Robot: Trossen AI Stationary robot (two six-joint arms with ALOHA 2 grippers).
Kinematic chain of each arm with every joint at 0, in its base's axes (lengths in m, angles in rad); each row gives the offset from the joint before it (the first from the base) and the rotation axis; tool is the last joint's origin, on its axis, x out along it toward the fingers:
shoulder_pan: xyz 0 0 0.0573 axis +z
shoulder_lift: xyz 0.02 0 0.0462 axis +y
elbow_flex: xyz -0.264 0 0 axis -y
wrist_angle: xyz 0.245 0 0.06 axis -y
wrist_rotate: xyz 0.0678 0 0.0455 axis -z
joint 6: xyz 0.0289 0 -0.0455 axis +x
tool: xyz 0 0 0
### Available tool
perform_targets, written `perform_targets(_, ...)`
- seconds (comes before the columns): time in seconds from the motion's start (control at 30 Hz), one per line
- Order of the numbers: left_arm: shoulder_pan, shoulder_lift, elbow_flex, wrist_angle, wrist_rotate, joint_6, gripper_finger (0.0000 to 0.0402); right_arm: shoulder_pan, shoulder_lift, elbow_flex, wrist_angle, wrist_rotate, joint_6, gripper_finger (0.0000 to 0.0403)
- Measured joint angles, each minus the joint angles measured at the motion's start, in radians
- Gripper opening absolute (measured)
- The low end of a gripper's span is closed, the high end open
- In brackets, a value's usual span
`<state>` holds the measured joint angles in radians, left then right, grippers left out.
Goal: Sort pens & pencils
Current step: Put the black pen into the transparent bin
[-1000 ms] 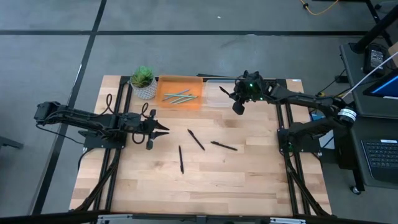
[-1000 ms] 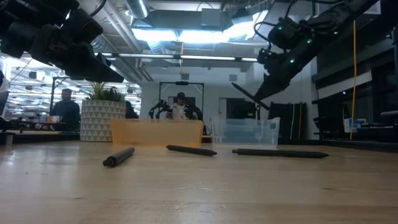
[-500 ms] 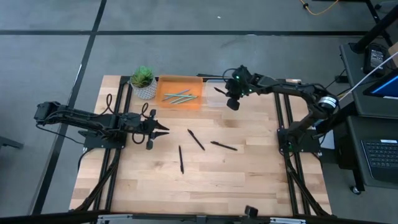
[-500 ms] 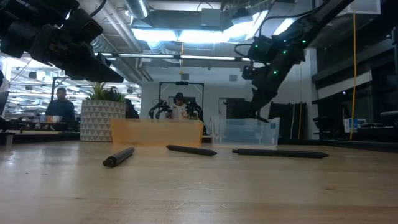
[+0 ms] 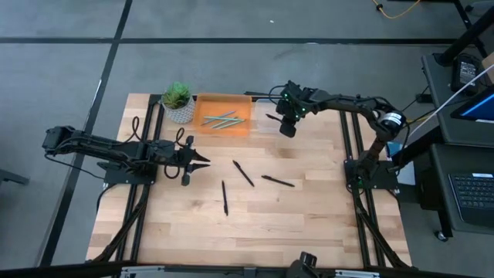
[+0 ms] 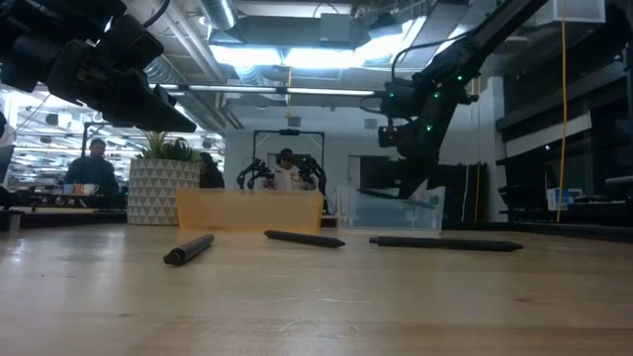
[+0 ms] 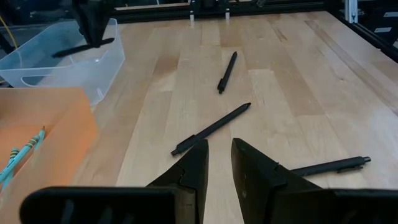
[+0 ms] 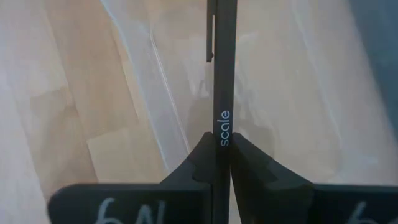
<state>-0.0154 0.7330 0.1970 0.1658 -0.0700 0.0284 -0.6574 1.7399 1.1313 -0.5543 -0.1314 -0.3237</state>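
Observation:
My right gripper (image 5: 285, 128) is shut on a black pen (image 5: 272, 117) over the clear plastic bin (image 5: 261, 104) at the table's far side. It also shows in the low view (image 6: 407, 186). Three black pens lie flat on the wood at mid-table (image 5: 243, 173) (image 5: 278, 181) (image 5: 225, 197). Light blue-grey pencils (image 5: 222, 120) lie in the orange tray (image 5: 202, 104) to the left of the bin. My left gripper (image 5: 205, 162) hovers left of the loose pens, empty, with its fingers nearly together (image 7: 220, 155). My right gripper pinches the pen's barrel (image 8: 223, 124) between its two fingers, at the printed word, with the clip end beyond them. The fingers come from above and lie across the pen. The pen sticks out toward the table's left, lifted clear over the clear bin (image 8: 155, 81).
A potted plant (image 5: 177, 102) stands at the far left beside the orange tray. Black cables run down both sides of the table. About the near third of the tabletop (image 5: 255, 232) is bare wood. People show in the room behind, in the low view.
My right gripper has carried the black pen toward the table's left and down to the clear bin, and the pen has tipped from slanted to nearly level. It has stayed shut on the pen.

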Motion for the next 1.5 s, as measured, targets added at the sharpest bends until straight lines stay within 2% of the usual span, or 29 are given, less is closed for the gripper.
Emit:
perform_targets(0.53, 0.0, 0.0, 0.0, 0.0, 0.0, -0.001, 0.0064, -0.014, 0.015, 0.0, -0.007, -0.002, 0.007, 0.0032)
perform_targets(0.77, 0.0, 0.0, 0.0, 0.0, 0.0, -0.002, 0.0064, -0.015, 0.015, 0.0, -0.009, -0.008, 0.041, 0.008)
perform_targets(1.13, 0.0, 0.0, 0.0, 0.0, 0.0, -0.004, 0.0064, -0.015, 0.015, 0.001, 0.012, -0.027, 0.054, 0.009)
perform_targets(1.4, 0.0, 0.0, 0.0, 0.0, 0.0, -0.003, 0.0064, -0.015, 0.014, 0.119, -0.049, -0.03, 0.111, 0.0091)
perform_targets(1.5, 0.0, 0.0, 0.0, -0.002, 0.0, -0.003, 0.0064, -0.015, 0.012, 0.167, -0.075, -0.067, 0.121, 0.0091)
